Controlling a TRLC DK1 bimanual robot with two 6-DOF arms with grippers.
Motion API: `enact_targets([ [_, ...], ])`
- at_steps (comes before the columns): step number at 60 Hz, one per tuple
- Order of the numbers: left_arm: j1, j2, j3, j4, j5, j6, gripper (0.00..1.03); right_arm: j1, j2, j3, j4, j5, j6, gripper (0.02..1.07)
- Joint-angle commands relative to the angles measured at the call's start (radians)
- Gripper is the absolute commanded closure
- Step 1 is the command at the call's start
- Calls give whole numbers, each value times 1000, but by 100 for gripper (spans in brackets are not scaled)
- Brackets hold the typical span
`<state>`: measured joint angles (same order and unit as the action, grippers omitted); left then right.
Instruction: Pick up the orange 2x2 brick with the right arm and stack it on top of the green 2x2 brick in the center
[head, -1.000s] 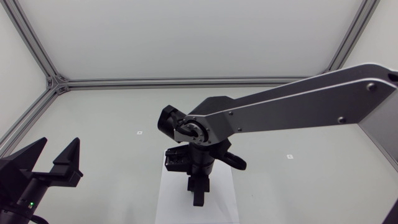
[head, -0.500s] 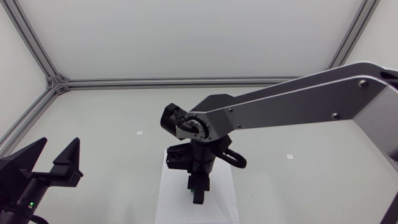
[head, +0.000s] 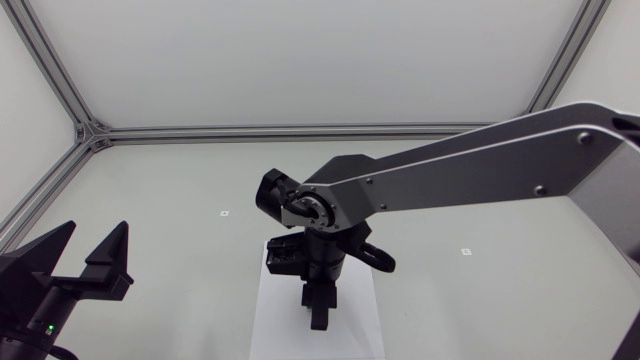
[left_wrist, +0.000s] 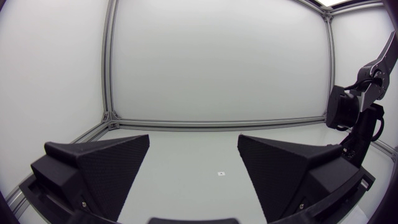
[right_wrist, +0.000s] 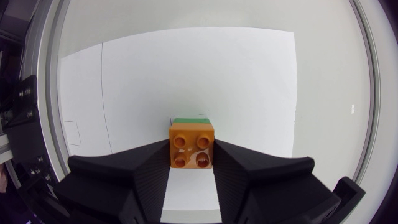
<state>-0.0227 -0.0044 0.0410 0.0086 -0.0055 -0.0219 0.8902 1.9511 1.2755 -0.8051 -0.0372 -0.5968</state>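
In the right wrist view the orange 2x2 brick (right_wrist: 191, 147) sits studs-up between my right gripper's (right_wrist: 191, 149) two fingers, which press on its two sides. A thin green edge of the green brick (right_wrist: 189, 120) shows just beyond and below the orange one; whether the two touch cannot be told. In the head view my right gripper (head: 318, 312) points straight down over the white sheet (head: 272, 322) and hides both bricks. My left gripper (head: 90, 258) stands open at the near left with nothing in it; in its own view the left gripper (left_wrist: 194, 158) has wide-spread fingers.
The white sheet (right_wrist: 186, 74) lies flat under the bricks at the table's middle. Aluminium frame rails (head: 300, 131) run along the back and left edges. My right arm (left_wrist: 354, 118) shows ahead of and beside the left gripper.
The right arm's long link rose slightly and came back; its gripper stays over the white sheet. The left arm has not moved.
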Motion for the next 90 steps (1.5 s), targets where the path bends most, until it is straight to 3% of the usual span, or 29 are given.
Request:
enact_targets([
  [1, 3, -8, -41, -15, 4, 13, 4, 0, 115, -77, -14, -7, -29, 81],
  [90, 3, -8, -41, -13, 6, 13, 4, 10, 19, -42, -23, -9, -43, 81],
])
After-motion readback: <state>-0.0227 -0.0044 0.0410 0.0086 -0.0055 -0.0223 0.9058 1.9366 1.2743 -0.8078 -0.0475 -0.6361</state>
